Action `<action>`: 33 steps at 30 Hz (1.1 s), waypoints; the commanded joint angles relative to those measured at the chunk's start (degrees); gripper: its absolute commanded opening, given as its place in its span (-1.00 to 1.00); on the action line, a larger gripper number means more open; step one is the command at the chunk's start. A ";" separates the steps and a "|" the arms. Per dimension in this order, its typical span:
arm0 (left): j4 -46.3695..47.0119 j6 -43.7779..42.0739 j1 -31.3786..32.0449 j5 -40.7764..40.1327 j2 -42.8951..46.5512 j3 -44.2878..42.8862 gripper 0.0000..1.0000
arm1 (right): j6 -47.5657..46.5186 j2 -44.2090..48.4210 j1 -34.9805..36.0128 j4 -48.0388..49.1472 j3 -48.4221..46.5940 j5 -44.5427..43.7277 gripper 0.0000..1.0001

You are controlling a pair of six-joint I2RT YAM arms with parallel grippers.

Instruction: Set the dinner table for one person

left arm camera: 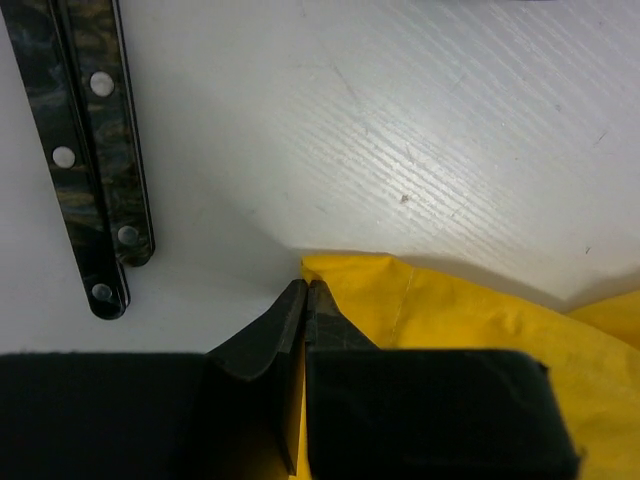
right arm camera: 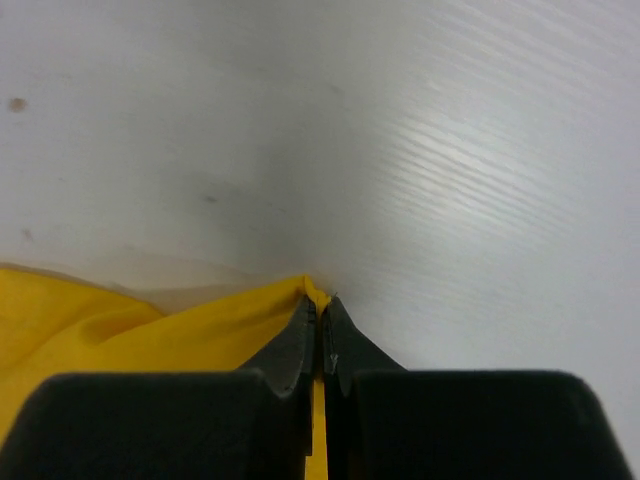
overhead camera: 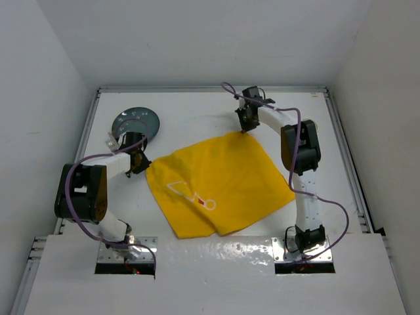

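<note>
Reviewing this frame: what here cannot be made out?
Top view: items by the dark plate are too small to identify.
Left wrist view: two riveted handles run off the top edge; their heads are unseen.
Wrist views: the left gripper and right gripper hide the yellow placemat corners they pinch.

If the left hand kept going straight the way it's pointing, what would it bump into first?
Probably just the bare white table, right past the corner of the yellow cloth that the left hand is pinching. The two dark riveted handles lie off to one side, not in its path. How steeply it tilts down is unclear.
</note>
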State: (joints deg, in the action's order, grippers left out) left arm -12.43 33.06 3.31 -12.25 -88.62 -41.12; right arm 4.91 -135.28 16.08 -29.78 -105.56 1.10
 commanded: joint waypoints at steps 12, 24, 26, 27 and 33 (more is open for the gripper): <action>-0.85 -15.99 -0.15 2.58 -10.33 -21.25 -1.00 | 5.29 12.94 -10.63 7.98 13.19 -17.27 -1.00; -2.07 -22.68 0.73 6.98 -25.28 -40.08 -0.81 | 3.88 8.37 -10.71 7.81 4.05 -21.15 -0.80; -1.99 -23.39 1.08 6.98 -25.90 -41.83 -0.57 | 3.53 8.28 -10.71 7.46 3.43 -20.18 -0.32; -1.99 -23.91 1.17 6.80 -25.90 -42.28 -0.31 | 3.53 8.46 -10.71 7.46 3.26 -19.74 -0.23; -4.97 -24.80 1.69 7.24 -22.66 -48.78 0.21 | 4.32 15.72 -10.54 8.51 5.71 -19.30 0.08</action>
State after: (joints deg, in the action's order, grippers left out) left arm -17.26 9.80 4.21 -5.32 -115.35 -85.47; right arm 8.82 -126.13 5.48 -23.14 -100.14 -17.56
